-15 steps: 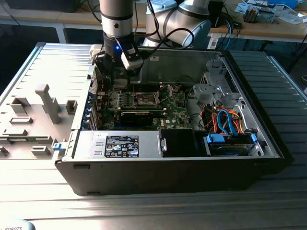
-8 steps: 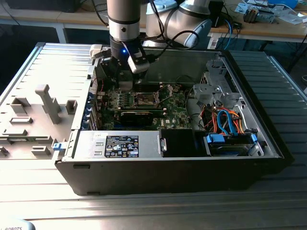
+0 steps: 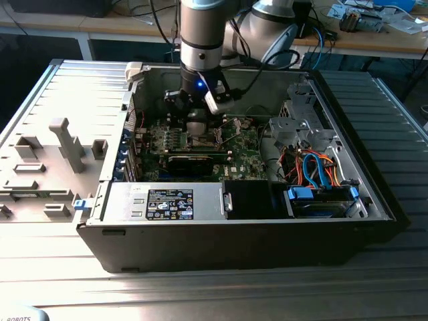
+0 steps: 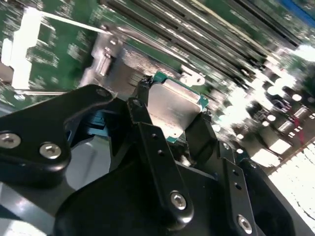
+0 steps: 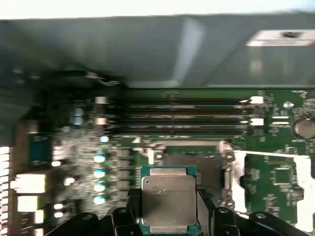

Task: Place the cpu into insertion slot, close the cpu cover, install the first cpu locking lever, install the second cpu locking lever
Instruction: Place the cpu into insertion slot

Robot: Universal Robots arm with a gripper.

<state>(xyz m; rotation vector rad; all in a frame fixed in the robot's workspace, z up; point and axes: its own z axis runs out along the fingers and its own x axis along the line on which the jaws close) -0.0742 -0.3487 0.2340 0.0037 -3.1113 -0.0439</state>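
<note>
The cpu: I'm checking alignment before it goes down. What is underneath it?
In the first wrist view the cpu, held in the gripper, hangs over the green board; the insertion slot shows beyond it. The spot directly beneath is covered by the cpu.

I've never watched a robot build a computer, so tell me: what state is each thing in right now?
Fingers: shut on the chip.
Chip: held up beside the socket, not yet in it.
Socket: uncovered, no chip in it.
Computer case: side open, insides exposed.
</note>
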